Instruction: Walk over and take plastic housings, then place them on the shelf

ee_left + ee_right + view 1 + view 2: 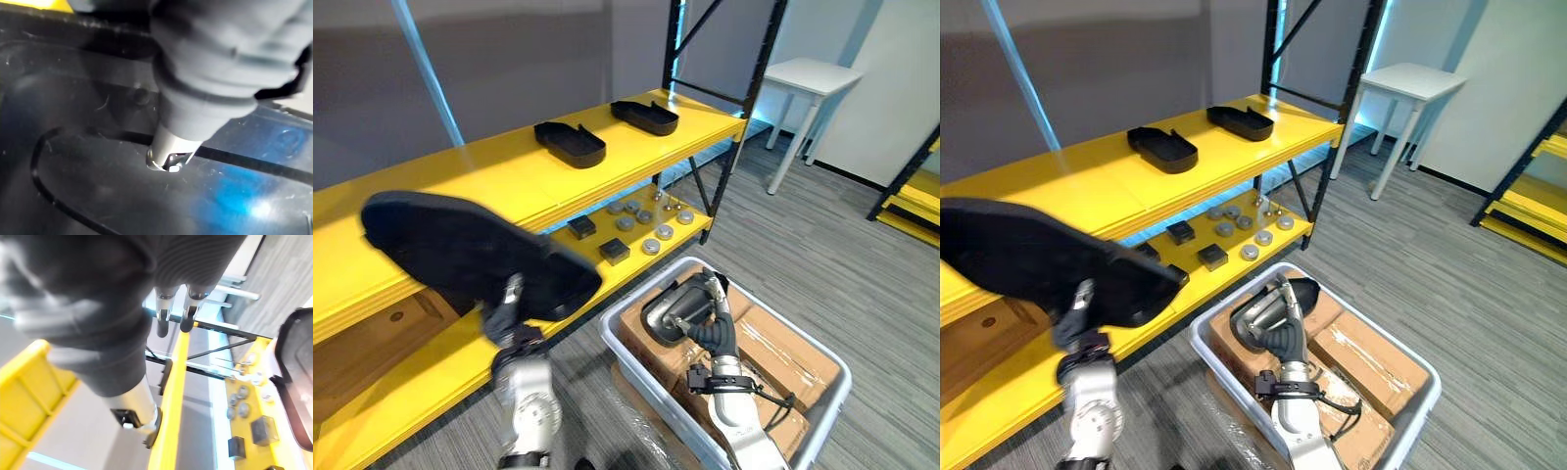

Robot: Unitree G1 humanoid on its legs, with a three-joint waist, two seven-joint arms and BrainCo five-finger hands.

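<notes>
The left hand (504, 318) is clamped on the rim of a broad matte black plastic housing (460, 250), held above it over the smooth yellow shelf (499, 186). Farther along, two more black housings (570, 143) lie with bare board between. The right hand (697, 311) sits low in a grey bin (773, 315) over cardboard boxes (783, 357), its fingers spread wide, with open grey floor (822, 245) beyond.

Bright, even room light; blue light strip (429, 73) glowing; blue-white glare on housing (88, 191).
</notes>
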